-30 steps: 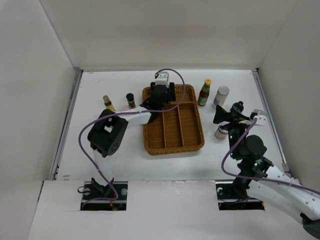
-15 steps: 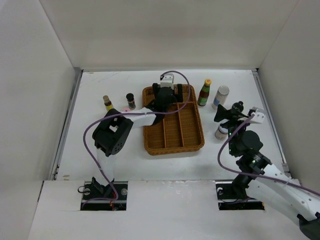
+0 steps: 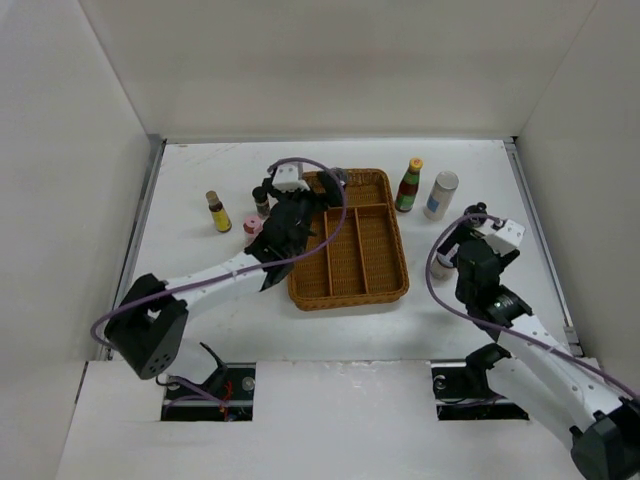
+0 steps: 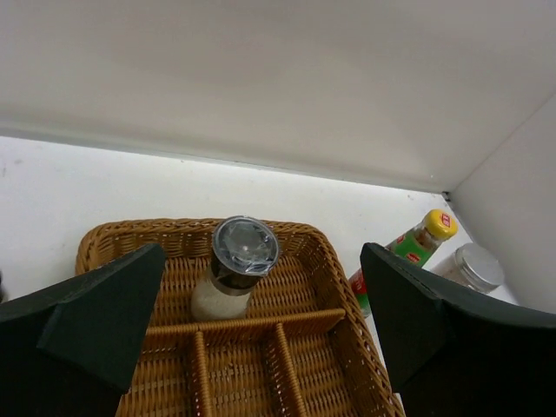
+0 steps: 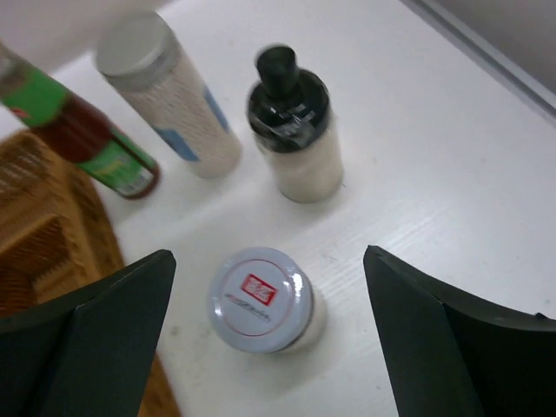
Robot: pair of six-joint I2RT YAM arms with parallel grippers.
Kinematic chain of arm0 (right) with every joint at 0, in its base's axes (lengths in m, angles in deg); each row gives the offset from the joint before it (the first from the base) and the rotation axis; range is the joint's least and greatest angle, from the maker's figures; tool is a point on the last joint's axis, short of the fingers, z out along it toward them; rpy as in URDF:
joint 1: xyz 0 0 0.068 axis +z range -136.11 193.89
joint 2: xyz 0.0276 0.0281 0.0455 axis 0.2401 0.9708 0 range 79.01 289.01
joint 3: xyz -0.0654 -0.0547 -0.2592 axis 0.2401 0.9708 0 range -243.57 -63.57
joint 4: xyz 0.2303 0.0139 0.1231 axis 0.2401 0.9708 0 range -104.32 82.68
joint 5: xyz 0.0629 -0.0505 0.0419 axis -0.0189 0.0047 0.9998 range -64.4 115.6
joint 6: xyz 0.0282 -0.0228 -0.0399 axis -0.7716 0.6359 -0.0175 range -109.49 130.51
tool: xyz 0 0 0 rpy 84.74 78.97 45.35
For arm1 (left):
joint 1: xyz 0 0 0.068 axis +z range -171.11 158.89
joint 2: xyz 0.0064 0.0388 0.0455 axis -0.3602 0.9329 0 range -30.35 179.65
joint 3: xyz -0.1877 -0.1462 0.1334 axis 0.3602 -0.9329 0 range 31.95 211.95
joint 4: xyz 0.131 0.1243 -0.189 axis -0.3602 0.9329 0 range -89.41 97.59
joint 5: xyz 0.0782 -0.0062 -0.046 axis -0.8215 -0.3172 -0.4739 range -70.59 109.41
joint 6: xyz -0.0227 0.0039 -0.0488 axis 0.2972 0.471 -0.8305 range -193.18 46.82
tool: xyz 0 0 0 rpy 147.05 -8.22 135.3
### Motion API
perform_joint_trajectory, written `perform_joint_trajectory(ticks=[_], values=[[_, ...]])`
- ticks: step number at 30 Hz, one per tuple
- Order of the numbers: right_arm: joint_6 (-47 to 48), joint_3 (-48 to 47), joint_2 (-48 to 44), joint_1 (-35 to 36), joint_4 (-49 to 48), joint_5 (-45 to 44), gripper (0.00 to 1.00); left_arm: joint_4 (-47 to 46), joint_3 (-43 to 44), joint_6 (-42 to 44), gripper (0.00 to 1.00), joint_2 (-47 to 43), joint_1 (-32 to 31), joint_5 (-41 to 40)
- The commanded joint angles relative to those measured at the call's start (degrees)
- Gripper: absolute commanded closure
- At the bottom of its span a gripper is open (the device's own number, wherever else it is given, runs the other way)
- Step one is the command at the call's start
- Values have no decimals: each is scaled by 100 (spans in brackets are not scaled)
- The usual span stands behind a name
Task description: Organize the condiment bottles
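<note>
within wicker tray [image 4: 174, 228], shaker [image 4: 234, 276] upright

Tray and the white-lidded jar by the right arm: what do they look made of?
The tray looks like woven wicker or rattan, matte tan-brown: interlaced strands show on its walls and dividers. The white-lidded jar has a smooth, glossy lid with a printed red mark, perhaps painted metal or plastic. Its body is mostly hidden under the lid, so glass or plastic cannot be told.
</note>
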Motion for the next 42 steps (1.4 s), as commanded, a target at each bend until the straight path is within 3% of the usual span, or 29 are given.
perform_joint_trajectory(ticks=[1,7,15,24,29,32,37,42], values=[[-357,-17,386,-358,219,546,2,-330,-582,-322,0,-468,-162,-227],[-516,-210,1335,-675,-27,1180,4,-260,-1548,-796,1,-864,-531,-262],[-436,-562,2496,-623,-511,1190,16,-540,-2622,-982,2,-1146,-716,-183],[-665,-387,1444,28,157,582,21,-778,-2711,-965,2,-1181,-734,-34],[-603,-246,1346,-95,342,759,7,-787,-2658,-1009,2,-1067,-734,72],[-446,-289,1494,-288,255,1013,5,-787,-2649,-1009,2,-1040,-734,81],[-252,-403,1793,-560,0,1101,7,-787,-2649,-1017,2,-1032,-734,124],[-103,-553,2189,-649,-202,1295,18,-787,-2658,-1017,2,-1049,-725,125]])
